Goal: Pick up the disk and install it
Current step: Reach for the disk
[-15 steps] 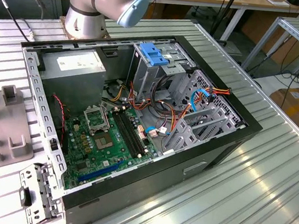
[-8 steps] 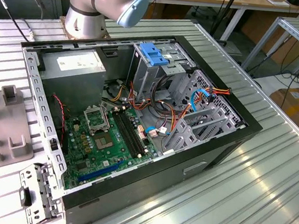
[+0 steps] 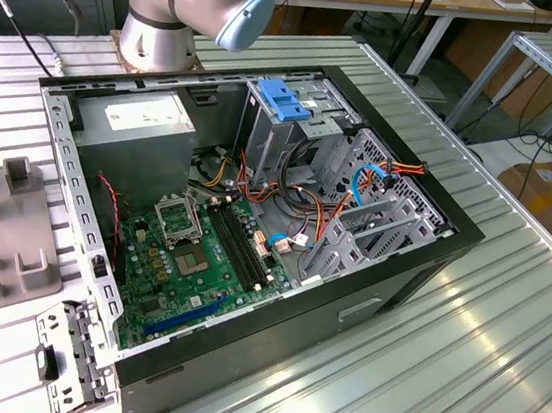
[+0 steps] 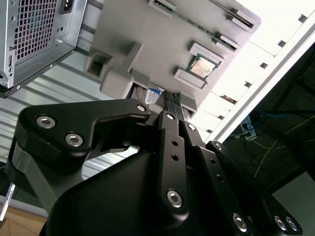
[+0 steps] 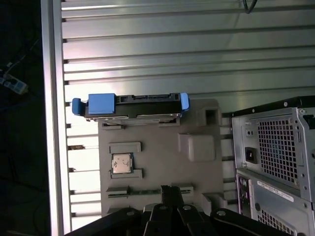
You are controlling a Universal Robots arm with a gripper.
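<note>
While the black pincer (image 5: 170, 189) (image 4: 173, 98) hangs, in both wrist views, with its two fingertips drawn together and nothing between them, the flat grey metal disk (image 5: 132, 106) with bright blue plastic rails stands on its long edge in a slot of a pale grey moulded holder plate (image 5: 157, 169). That slot runs along the plate's edge farthest from the pincer, so the two are well apart. A small square silver processor chip (image 5: 121, 163) lies in a pocket of the same plate, nearer the pincer. The plate rests on a ribbed silver aluminium tabletop (image 5: 172, 54), just beside the perforated grey metal rear of a black tower computer case (image 5: 275, 152). In the exterior view, that case lies open on its side, showing a green motherboard (image 3: 184, 256), a big grey power-supply box (image 3: 134, 134) and a light-blue plastic latch (image 3: 282, 100) atop a metal drive cage (image 3: 264, 137).
</note>
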